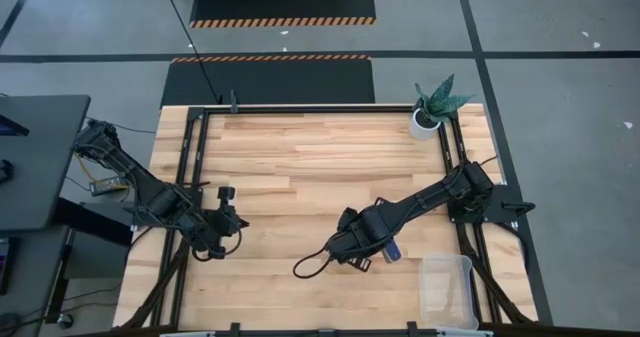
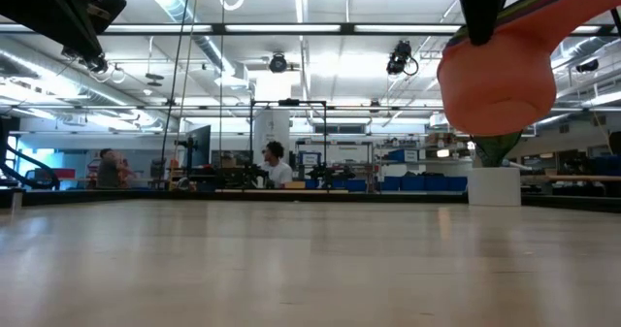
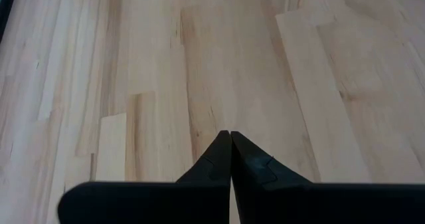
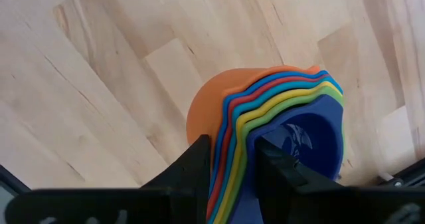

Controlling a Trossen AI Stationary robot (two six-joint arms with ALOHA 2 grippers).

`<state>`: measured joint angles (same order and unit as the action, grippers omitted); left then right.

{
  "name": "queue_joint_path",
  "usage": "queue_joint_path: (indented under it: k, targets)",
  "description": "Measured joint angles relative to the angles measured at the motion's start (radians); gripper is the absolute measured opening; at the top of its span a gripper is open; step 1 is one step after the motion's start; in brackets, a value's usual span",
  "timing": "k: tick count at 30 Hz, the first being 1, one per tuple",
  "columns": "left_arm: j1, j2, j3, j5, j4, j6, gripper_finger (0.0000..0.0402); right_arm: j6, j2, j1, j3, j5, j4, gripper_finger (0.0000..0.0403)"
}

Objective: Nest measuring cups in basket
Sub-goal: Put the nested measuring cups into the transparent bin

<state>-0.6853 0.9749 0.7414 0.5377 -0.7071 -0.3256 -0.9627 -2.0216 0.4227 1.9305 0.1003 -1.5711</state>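
**Right pincer carrying the nested cups beside the basket**

The right gripper (image 4: 232,161) is clenching the rims of the measuring cups (image 4: 285,117), one finger (image 4: 192,164) on the orange outer side and the other on the dark blue inner side. The cups are sitting one inside another: orange outermost, then blue, red, yellow, green and a dark blue bowl innermost. In the low view the orange bottom of the stack (image 2: 497,80) is hanging clear above the table (image 2: 310,269), with nothing between it and the wood.

From above, the gripper (image 1: 372,249) is hovering just beside the basket (image 1: 447,289), off its far-left corner; a blue edge of the stack (image 1: 393,249) is showing between them. The basket is resting at the table's front right corner, and whether anything is lying inside it cannot be told. A loop of black cable (image 1: 312,265) is sticking out from the gripper on its side away from the basket.

A plant in a white pot (image 1: 427,120) is standing at the back edge, well apart from the basket. The left gripper (image 1: 232,217) is waiting far across the table from the basket, its fingers (image 3: 219,164) pressed together on nothing.
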Motion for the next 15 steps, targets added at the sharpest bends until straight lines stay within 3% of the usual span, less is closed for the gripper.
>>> queue_joint_path:
  k: [15]
  targets:
    - [0.0,0.0,0.0,0.0,0.0,0.003,0.0007,-0.007,0.0,0.016,0.0,-0.046,0.0,0.0098]
